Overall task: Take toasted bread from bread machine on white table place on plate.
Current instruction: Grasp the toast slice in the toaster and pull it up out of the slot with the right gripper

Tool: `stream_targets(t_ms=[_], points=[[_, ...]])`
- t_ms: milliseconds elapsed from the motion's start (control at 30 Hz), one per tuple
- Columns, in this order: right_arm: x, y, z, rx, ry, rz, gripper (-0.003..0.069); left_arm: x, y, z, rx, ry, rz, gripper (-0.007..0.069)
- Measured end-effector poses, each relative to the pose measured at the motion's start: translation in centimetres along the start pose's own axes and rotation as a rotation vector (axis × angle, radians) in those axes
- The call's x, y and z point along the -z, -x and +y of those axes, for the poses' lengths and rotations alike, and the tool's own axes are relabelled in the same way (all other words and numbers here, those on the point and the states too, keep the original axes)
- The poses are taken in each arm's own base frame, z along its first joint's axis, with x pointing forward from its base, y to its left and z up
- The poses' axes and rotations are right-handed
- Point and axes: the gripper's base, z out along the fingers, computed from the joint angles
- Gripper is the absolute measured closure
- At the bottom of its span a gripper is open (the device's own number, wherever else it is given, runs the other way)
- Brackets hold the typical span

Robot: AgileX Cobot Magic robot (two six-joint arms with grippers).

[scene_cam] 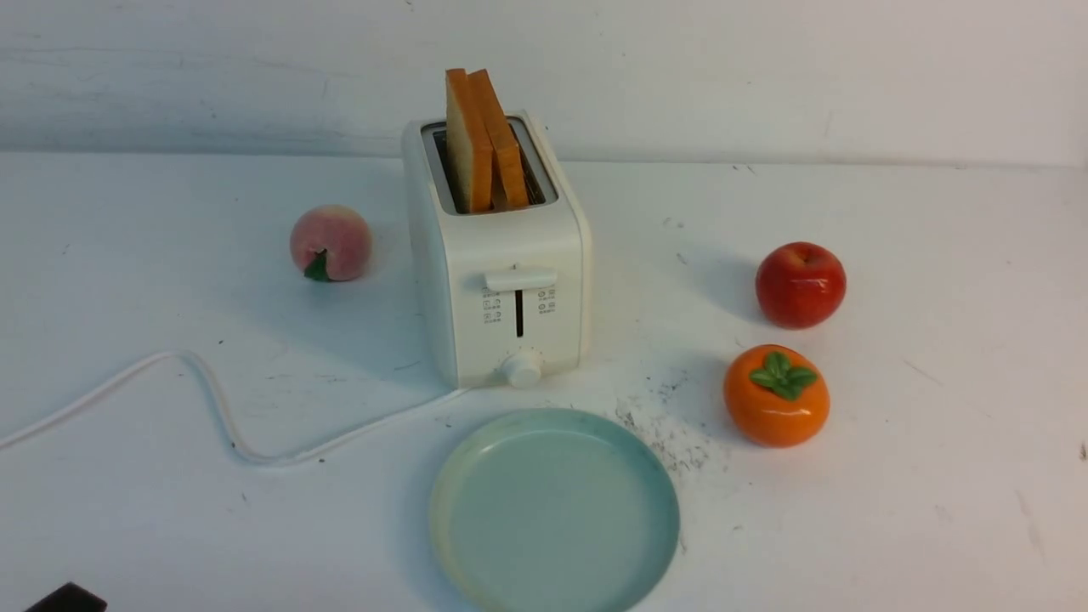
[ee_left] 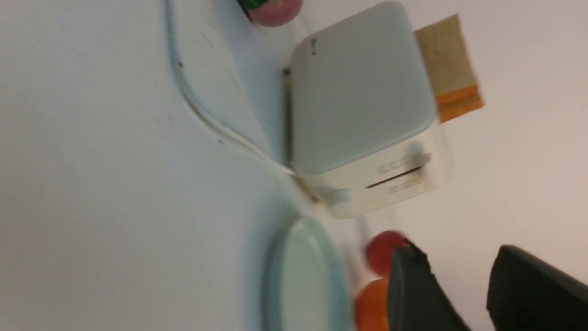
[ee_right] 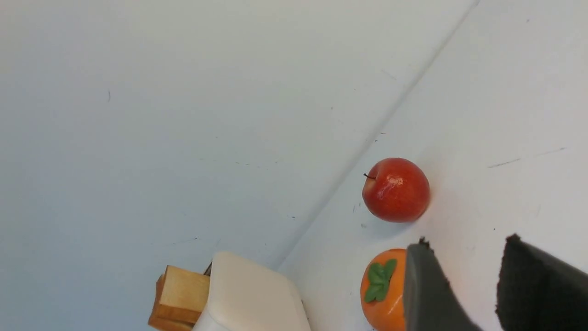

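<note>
Two slices of toasted bread [scene_cam: 480, 140] stand upright in the slots of the cream bread machine [scene_cam: 501, 280], mid-way back on the white table [scene_cam: 935, 476]. The pale blue-green plate [scene_cam: 554, 510] lies empty just in front of it. In the left wrist view my left gripper [ee_left: 457, 248] is open and empty, well short of the bread machine [ee_left: 363, 92], toasted bread [ee_left: 448, 64] and plate [ee_left: 303, 276]. My right gripper [ee_right: 466, 241] is also open and empty, off to the side of the bread machine [ee_right: 248, 299] and toasted bread [ee_right: 181, 294].
A peach [scene_cam: 330, 242] sits left of the bread machine. A red apple [scene_cam: 801, 284] and an orange persimmon [scene_cam: 776, 394] sit to its right. The white cord [scene_cam: 212, 399] snakes across the left of the table. A dark arm part [scene_cam: 68, 599] shows at the bottom left corner.
</note>
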Motion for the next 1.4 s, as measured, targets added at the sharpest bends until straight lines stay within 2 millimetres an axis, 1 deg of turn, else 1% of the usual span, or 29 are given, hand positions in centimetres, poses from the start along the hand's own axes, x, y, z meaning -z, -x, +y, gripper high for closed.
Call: stream_targets(t_ms=[33,100,233,300,333,367,400,467,533,567,600,633,700,733,767,833,867,900,967,1000,1067,1100,1133,1167,1267,1300,1333,1367,1400], points=[[0.0,0.0,0.0,-0.003,0.004,-0.005,0.0419,0.0,0.0,-0.2,0.082,-0.020,-0.005,0.0386],[0.0,0.2,0.2,-0.004,0.019,-0.024,0.0420,0.0,0.1,-0.3,0.157,-0.038,-0.010,0.0386],[0.0,0.6,0.5,-0.007,0.051,-0.064,0.0431,0.0,0.1,-0.4,0.220,-0.050,-0.009,0.0386],[0.1,0.8,0.6,-0.003,0.066,-0.082,0.0449,0.0,0.2,-0.5,0.236,-0.054,-0.011,0.0386],[0.1,1.1,1.1,0.023,0.080,-0.092,0.0480,0.0,0.2,-0.5,0.240,-0.061,-0.018,0.0386],[0.1,1.1,1.2,0.034,0.084,-0.095,0.0484,0.0,0.2,-0.5,0.241,-0.062,-0.019,0.0386],[0.3,1.8,2.3,0.092,0.113,-0.118,0.0527,0.0,0.3,-0.6,0.244,-0.070,-0.029,0.0386],[0.5,3.0,4.1,0.199,0.144,-0.149,0.0586,0.0,0.5,-0.7,0.248,-0.085,-0.047,0.0387],[0.4,3.9,5.5,0.284,0.150,-0.160,0.0634,0.1,0.6,-0.8,0.251,-0.093,-0.057,0.0391],[0.4,4.3,6.2,0.306,0.157,-0.167,0.0643,0.1,0.6,-0.8,0.251,-0.095,-0.059,0.0396],[0.0,5.0,7.3,0.366,0.137,-0.152,0.0659,0.1,0.7,-0.8,0.251,-0.098,-0.063,0.0405],[-0.7,6.2,9.0,0.438,0.099,-0.121,0.0667,0.1,0.7,-0.8,0.251,-0.099,-0.064,0.0433],[-1.9,7.5,10.9,0.509,0.024,-0.060,0.0666,0.1,0.7,-0.8,0.252,-0.100,-0.066,0.0481],[-2.0,7.6,11.0,0.515,0.013,-0.052,0.0666,0.1,0.7,-0.8,0.252,-0.100,-0.066,0.0487],[-3.2,8.6,12.2,0.559,-0.070,0.014,0.0664,0.1,0.7,-0.8,0.252,-0.101,-0.066,0.0536],[-5.1,9.7,13.3,0.606,-0.205,0.141,0.0662,0.1,0.7,-0.8,0.251,-0.096,-0.061,0.0612],[-5.9,10.1,13.9,0.625,-0.248,0.196,0.0662,0.1,0.6,-0.8,0.250,-0.093,-0.056,0.0638],[-7.0,10.3,14.2,0.645,-0.302,0.284,0.0661,0.0,0.5,-0.7,0.244,-0.086,-0.048,0.0638],[-9.3,9.8,14.5,0.684,-0.358,0.483,0.0661,0.1,0.4,-1.0,0.223,-0.077,-0.024,0.0638],[-10.7,9.2,14.3,0.692,-0.367,0.608,0.0660,0.2,0.4,-1.6,0.206,-0.084,-0.011,0.0638],[-12.8,7.9,14.7,0.690,-0.293,0.792,0.0660,0.7,0.5,-3.2,0.177,-0.117,0.009,0.0638],[-13.9,7.1,14.7,0.670,-0.243,0.880,0.0660,1.1,0.6,-4.4,0.153,-0.144,0.019,0.0638],[-14.0,6.9,14.7,0.664,-0.233,0.903,0.0660,1.3,0.7,-4.9,0.140,-0.158,0.019,0.0638],[-15.7,5.6,14.9,0.610,-0.130,1.014,0.0660,2.0,0.9,-6.8,0.070,-0.201,0.029,0.0638],[-18.4,3.0,16.0,0.539,0.095,1.144,0.0660,3.3,1.5,-10.7,-0.096,-0.261,0.035,0.0638],[-19.2,2.1,16.7,0.542,0.168,1.174,0.0660,3.3,1.7,-11.8,-0.164,-0.255,0.042,0.0638],[-19.4,1.7,17.3,0.552,0.209,1.185,0.0660,3.2,1.8,-12.4,-0.214,-0.244,0.049,0.0638],[-20.1,0.7,18.1,0.569,0.258,1.210,0.0660,2.9,1.9,-13.4,-0.263,-0.222,0.067,0.0638],[-20.8,-0.6,19.4,0.600,0.309,1.245,0.0660,2.2,2.0,-14.4,-0.324,-0.173,0.118,0.0638]])
